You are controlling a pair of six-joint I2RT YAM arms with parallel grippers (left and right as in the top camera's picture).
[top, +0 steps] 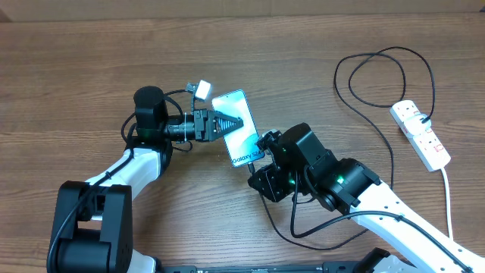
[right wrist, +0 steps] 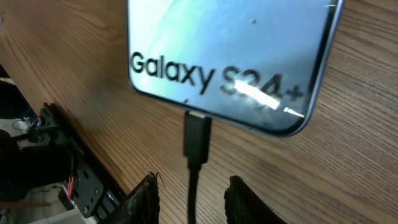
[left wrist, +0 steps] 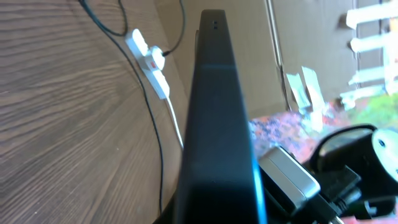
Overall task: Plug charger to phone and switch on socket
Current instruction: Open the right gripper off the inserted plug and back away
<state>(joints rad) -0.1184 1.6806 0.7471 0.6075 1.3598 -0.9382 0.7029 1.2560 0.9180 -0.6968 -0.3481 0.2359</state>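
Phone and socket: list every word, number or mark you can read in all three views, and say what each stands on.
"Galaxy S24+": on the screen of the phone, near its lower edge, in the right wrist view.
"Galaxy": the same print in the overhead view; the rest is too small to read.
The socket: any markings are too small to read.
Left wrist view: no legible text.

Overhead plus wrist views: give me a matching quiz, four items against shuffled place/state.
1. slim black-edged smartphone, pale blue screen
2. small black charger plug
3. white elongated power strip
4. right gripper

a. open, gripping nothing
b. far right in overhead view
c. clamped by left gripper
d. at the smartphone's bottom edge

Pairs: 1-c, 2-d, 3-b, 4-a.
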